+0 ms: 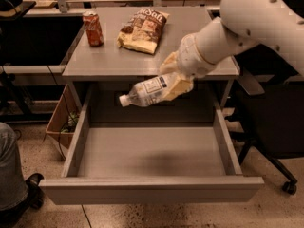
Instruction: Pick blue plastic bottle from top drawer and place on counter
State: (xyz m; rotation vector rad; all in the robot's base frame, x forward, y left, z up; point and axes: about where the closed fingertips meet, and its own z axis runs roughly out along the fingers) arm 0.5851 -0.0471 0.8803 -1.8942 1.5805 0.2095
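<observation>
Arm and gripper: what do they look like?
The arm is smooth white, bulky rounded segments with small dark dots. The gripper, above the top drawer by the counter edge, has a white wrist and pale yellowish fingers. No cables visible.

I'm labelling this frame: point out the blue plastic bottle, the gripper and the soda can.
blue plastic bottle (146, 92), camera view, on its label.
gripper (175, 83), camera view, between fingertips, at the bottle's base.
soda can (93, 30), camera view, on its side wall.
</observation>
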